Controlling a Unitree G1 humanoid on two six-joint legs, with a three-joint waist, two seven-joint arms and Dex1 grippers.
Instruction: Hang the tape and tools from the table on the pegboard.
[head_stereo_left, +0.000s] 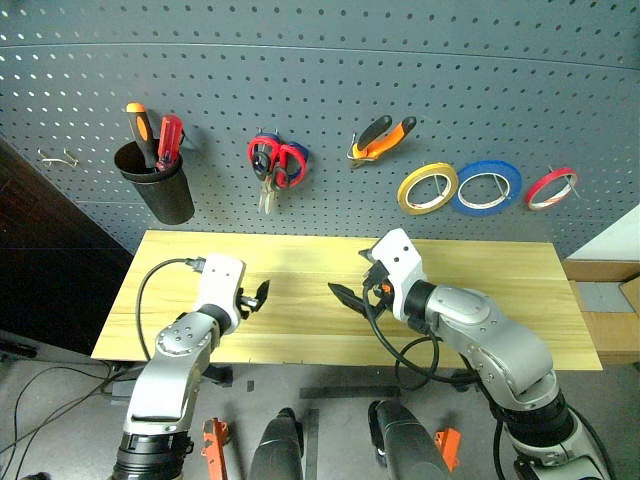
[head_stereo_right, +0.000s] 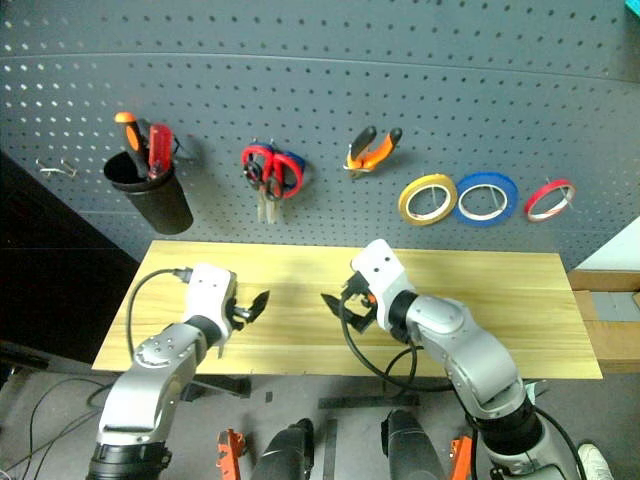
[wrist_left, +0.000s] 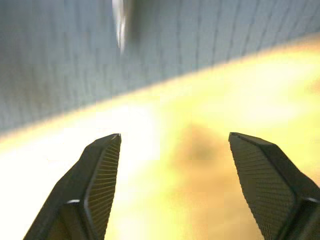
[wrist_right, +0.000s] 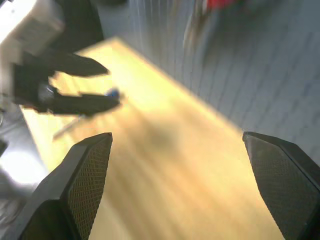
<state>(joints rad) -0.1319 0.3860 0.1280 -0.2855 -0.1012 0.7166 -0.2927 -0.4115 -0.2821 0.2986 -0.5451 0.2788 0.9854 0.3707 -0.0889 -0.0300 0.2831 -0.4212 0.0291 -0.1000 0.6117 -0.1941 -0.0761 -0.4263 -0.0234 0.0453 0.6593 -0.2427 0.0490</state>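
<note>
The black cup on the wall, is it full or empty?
Not empty: the black cup hangs on the pegboard with two screwdrivers poking out, one orange-handled, one red-handled. How full inside, cannot tell.

Dark grey-blue pegboard (head_stereo_left: 330, 80), dotted in regular rows of small holes. Light yellow plank table (head_stereo_left: 300, 300). Yellow tape (head_stereo_left: 427, 187), blue tape (head_stereo_left: 486, 186), red tape (head_stereo_left: 551, 187); orange-and-black pliers (head_stereo_left: 383, 136).

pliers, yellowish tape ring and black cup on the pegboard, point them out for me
pliers (head_stereo_left: 385, 137), left eye view, on the orange-and-black handles
yellowish tape ring (head_stereo_left: 413, 181), left eye view, on the ring's left band
black cup (head_stereo_left: 160, 189), left eye view, on its front wall
</note>
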